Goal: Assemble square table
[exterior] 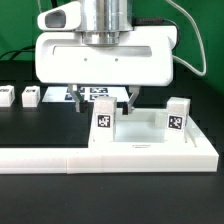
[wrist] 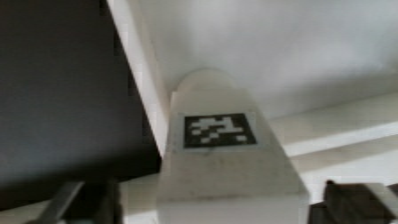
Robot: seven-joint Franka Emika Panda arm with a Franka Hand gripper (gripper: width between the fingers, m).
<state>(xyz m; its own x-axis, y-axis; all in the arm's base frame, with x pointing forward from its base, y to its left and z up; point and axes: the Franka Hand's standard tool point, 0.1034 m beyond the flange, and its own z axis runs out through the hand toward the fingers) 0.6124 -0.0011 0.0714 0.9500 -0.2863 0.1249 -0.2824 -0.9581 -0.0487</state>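
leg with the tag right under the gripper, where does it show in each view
exterior view: the leg stands upright on the tabletop, at its corner toward the exterior view's left, under the gripper.
wrist view: the same leg fills the centre of the picture, between the two fingers, with a gap on each side.
not a shared landmark: the black-and-white tag; each view shows a different one, on opposite faces of the leg.

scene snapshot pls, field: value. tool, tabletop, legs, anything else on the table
tool: open, fingers either side of a leg, gaps visible in the wrist view
straddled leg: upright on tabletop, near corner at the exterior view's left, tag facing camera
second leg: upright on tabletop, exterior view's right
tabletop: white, rimmed, just behind border bar
loose legs: two, far at the exterior view's left
border bar: long, white, in front
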